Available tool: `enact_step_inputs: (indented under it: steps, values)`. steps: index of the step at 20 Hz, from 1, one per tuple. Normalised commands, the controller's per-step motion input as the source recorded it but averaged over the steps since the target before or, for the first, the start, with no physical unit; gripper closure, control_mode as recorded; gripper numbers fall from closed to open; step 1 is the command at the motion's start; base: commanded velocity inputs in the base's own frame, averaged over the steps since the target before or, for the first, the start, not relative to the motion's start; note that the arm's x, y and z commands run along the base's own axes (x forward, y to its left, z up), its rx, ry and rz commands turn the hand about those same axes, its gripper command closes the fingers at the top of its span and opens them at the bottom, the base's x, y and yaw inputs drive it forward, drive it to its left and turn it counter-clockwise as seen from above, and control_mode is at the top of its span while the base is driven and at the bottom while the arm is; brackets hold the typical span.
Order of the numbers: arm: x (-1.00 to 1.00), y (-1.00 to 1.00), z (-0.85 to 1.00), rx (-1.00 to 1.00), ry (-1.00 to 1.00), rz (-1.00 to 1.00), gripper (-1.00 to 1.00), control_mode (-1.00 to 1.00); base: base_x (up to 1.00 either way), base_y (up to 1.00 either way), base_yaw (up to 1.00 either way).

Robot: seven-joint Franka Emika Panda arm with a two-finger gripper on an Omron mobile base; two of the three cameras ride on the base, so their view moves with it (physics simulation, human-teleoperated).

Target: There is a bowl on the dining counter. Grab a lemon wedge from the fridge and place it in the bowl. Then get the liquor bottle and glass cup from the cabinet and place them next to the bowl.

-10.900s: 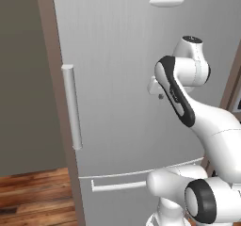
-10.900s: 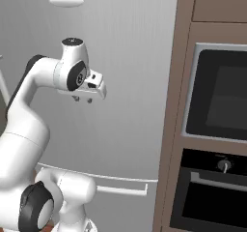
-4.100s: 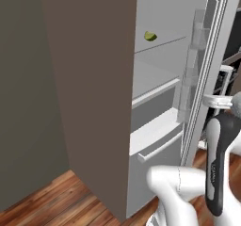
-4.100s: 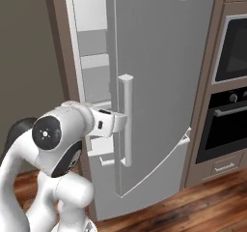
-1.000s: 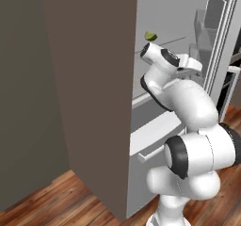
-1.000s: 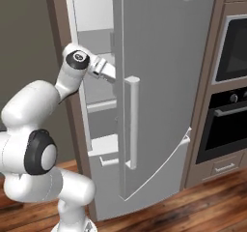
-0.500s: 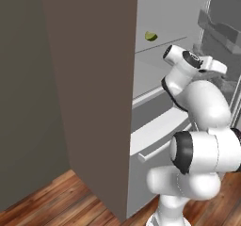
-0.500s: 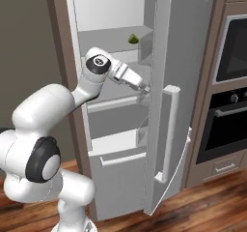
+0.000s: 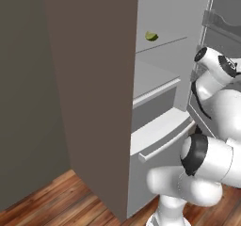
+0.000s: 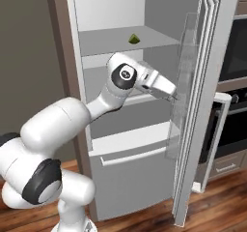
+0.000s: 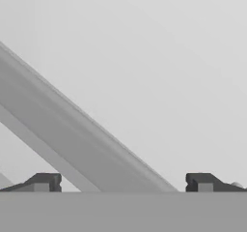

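Right now the fridge point(image 10: 144, 105) stands w/ its door swung wide to the right, and the lemon wedge point(image 10: 134, 39) sits alone on the upper shelf point(image 10: 116, 40), toward the front of the compartment, roughly mid-shelf. From the left base view it shows as a small yellow-green wedge point(image 9: 151, 36) near the shelf's front lip.

Pincer point(image 10: 172, 96) sits at the end of the arm, lower than the wedge and off to its right, close by the inner door racks point(image 10: 185, 81). In the hand view the two dark tips point(image 11: 44, 181) stand far apart w/ nothing between them, so it's spread wide & empty, facing pale fridge surfaces at a slant.

Handling, as a judgement: wedge prob. very light, soft-ish flesh w/ firmer rind, maybe a bit slick. Small vs the spread of the fingers, so it could squirt out or tip if pinched off-centre. Best hold is likely across the two flat cut faces or rind-to-edge at the thickest part, w/ gentle closing. Exact orientation of the wedge is too small to tell. Approach needs the pincer raised to shelf level & brought left and farther in, w/o knocking the shelf lip.
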Motion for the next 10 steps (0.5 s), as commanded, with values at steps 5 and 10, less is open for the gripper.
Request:
enact_step_inputs:
  steps: [5, 10]
  values:
    - [-0.01, -1.00, 0.00, 0.00, -0.22, 0.01, -1.00, -1.00, 0.00, 0.00, 0.00]
    - [0.00, -1.00, 0.00, 0.00, -0.30, 0.10, -1.00, -1.00, 0.00, 0.00, 0.00]
